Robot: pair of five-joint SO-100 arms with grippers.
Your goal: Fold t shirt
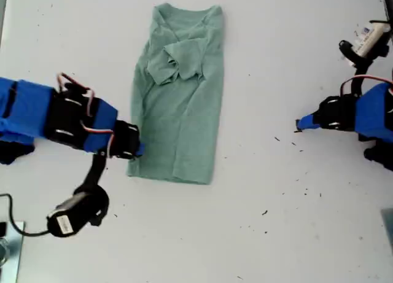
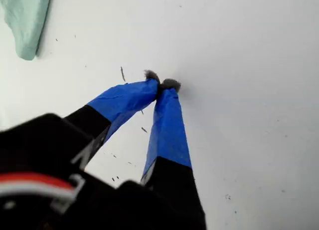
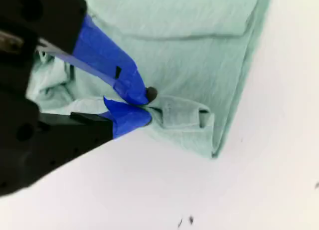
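pinching the t shirt [image 3: 199,55] hem, my second gripper [image 3: 144,106].

T shirt [image 1: 178,99]: lay on the table [image 1: 276,50], left of centre in the exterior view, long axis running far to near, collar at the far end, sleeves folded onto its upper middle. My second gripper [image 1: 136,149]: at the shirt's near-left hem corner in the exterior view, touching it. My first gripper [image 1: 299,124]: on bare table, well apart to the exterior view's right of the shirt.
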